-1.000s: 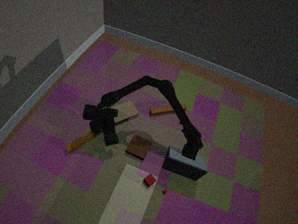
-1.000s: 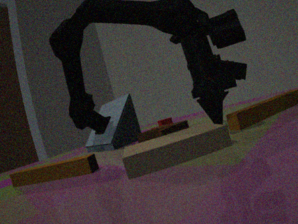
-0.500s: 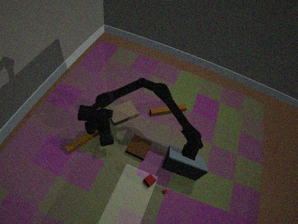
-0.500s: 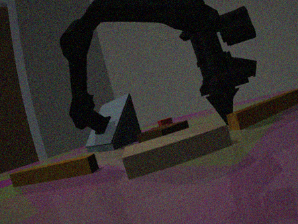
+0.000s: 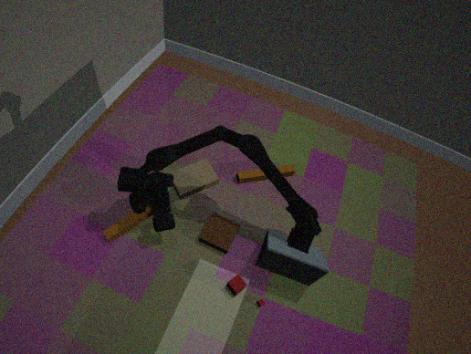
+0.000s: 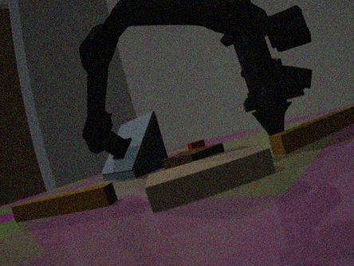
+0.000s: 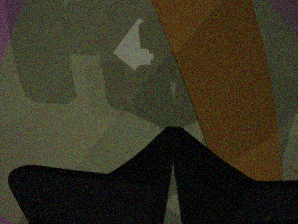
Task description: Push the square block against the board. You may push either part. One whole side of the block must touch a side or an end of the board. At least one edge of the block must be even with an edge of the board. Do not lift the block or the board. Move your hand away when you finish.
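The brown square block (image 5: 219, 233) (image 6: 194, 156) lies flat on the floor. The pale tan board (image 5: 196, 177) (image 6: 212, 177) lies flat too, with a gap between it and the block; part of the board is hidden by the arm in the top view. My gripper (image 6: 276, 130) (image 7: 173, 133) is shut and empty, pointing down. In the exterior view its tips are low, past the board's right end and partly hidden behind the near end of an orange bar. In the top view the arm hides the tips.
That orange bar (image 5: 125, 225) (image 6: 319, 130) (image 7: 225, 75) lies close beside the fingertips. Another orange bar (image 5: 283, 171) (image 6: 63, 204) lies beyond the board. A red cube (image 5: 236, 285) (image 6: 196, 144), a tiny red cube (image 5: 260, 302) and a grey-blue wedge (image 5: 283, 262) (image 6: 148, 149) are also there.
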Available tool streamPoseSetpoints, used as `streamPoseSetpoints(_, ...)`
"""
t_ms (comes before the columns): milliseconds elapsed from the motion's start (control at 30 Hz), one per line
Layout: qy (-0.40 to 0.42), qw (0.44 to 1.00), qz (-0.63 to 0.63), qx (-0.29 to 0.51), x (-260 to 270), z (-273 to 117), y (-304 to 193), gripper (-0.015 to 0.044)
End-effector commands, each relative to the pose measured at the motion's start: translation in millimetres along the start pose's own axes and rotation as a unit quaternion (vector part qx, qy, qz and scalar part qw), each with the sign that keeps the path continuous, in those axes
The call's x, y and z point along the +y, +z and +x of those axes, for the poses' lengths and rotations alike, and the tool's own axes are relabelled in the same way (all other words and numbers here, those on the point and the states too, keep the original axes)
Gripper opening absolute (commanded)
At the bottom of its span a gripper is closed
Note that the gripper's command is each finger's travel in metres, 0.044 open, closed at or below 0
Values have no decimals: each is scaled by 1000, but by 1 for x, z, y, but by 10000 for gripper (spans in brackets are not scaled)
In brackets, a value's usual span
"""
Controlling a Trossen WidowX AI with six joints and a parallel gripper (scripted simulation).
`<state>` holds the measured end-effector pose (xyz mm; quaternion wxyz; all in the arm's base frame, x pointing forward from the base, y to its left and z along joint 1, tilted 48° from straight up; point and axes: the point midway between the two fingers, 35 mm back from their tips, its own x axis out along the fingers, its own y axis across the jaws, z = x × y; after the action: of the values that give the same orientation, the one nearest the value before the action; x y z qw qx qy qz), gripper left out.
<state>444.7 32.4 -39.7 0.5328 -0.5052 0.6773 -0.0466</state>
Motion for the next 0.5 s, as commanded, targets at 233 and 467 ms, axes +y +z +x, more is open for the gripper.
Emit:
streamPoseSetpoints(233,0,1000,3,-1,-1,-1,-15,0)
streamPoseSetpoints(467,0,1000,2,0,-1,0,-26,0)
